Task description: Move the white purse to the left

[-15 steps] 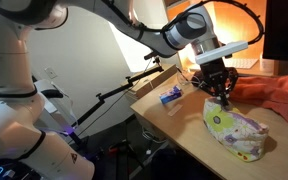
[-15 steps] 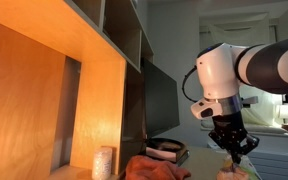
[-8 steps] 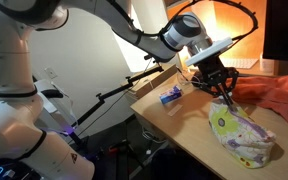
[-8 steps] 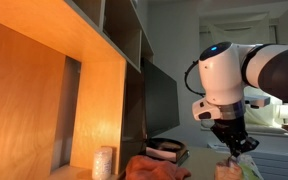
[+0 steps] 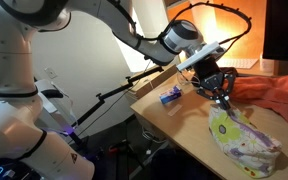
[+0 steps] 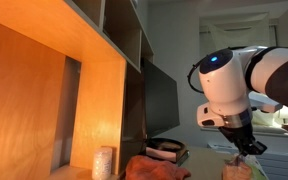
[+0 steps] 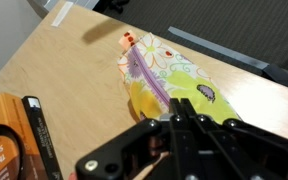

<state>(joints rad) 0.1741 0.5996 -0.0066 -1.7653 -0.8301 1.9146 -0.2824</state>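
The white purse [image 5: 244, 140], a soft pouch with a green, pink and yellow print, lies on the wooden table [image 5: 184, 118], and its near end rises to the gripper [image 5: 222, 98]. The gripper's fingers are closed together, pinching the purse's edge. In the wrist view the purse [image 7: 169, 78] stretches away from the gripper [image 7: 180, 120], its purple zipper line running along the top; the pinched end is hidden under the black fingers. In an exterior view the gripper [image 6: 249, 148] hangs below the white arm.
A small blue packet [image 5: 171, 96] lies near the table's edge. A large orange-pink cloth [image 5: 280, 96] is heaped behind the purse. In the wrist view an orange book [image 7: 2, 140] and a black book [image 7: 39, 125] lie beside the purse. The table edge [image 7: 214, 52] runs close by.
The gripper has stayed shut and shifted, pulling the purse along; the purse's gripped end has risen and the pouch has slid across the table. In the other exterior view the arm moved right.
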